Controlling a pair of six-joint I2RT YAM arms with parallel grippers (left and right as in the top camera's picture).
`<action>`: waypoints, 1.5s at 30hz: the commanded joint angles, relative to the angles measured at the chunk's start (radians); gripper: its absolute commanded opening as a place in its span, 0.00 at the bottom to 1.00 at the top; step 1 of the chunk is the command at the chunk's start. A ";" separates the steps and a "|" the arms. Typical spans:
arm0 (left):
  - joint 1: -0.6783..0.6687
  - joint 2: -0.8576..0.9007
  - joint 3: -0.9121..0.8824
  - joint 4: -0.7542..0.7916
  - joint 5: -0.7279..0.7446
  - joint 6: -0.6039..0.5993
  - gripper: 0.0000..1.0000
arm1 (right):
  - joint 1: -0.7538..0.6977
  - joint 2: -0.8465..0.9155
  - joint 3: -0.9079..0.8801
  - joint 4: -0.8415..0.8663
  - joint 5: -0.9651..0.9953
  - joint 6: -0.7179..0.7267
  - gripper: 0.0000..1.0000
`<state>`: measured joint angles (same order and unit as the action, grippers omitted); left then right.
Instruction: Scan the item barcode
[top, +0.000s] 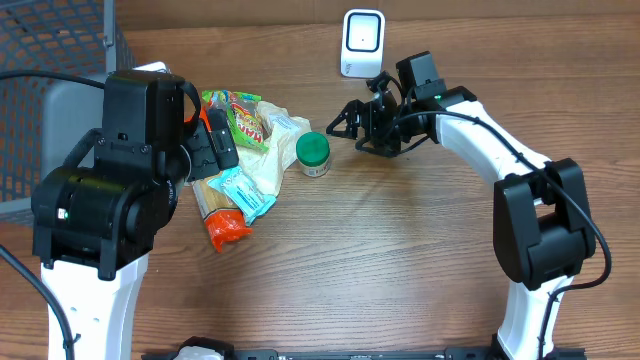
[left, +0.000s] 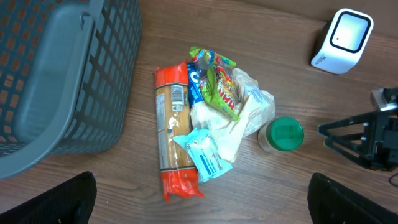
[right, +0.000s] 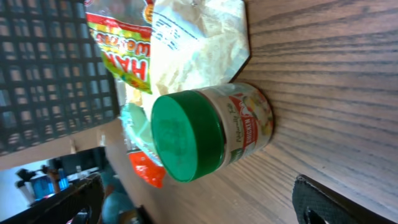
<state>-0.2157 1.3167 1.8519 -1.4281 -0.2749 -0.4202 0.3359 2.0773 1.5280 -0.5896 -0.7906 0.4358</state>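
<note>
We see a grey basket (left: 62, 81) at the left of the wood-grain bench (top: 400, 250), then packets (left: 199, 124) under the left end effector (left: 202, 199), which is spread wide. Next, the green-lidded jar (top: 313, 152) stands upright and unheld beside the right end effector (top: 340, 122), jaws apart. The dim room beyond perhaps holds shelving.

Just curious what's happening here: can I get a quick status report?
Both grippers open: left gripper over the packets, right gripper beside the green-lidded jar. Jar upright, not held. Nothing between it and the white scanner.
</note>
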 joint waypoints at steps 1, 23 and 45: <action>-0.001 -0.001 0.000 -0.001 -0.020 -0.010 1.00 | 0.039 -0.005 0.028 0.005 0.121 -0.057 1.00; -0.001 -0.001 0.000 -0.005 -0.020 -0.010 1.00 | 0.168 0.053 0.021 0.075 0.438 0.040 0.99; -0.001 -0.001 0.000 -0.005 -0.020 -0.010 1.00 | 0.211 0.056 0.125 0.045 0.404 -0.278 1.00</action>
<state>-0.2157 1.3167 1.8519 -1.4322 -0.2749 -0.4202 0.5316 2.1197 1.5856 -0.5339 -0.3634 0.1894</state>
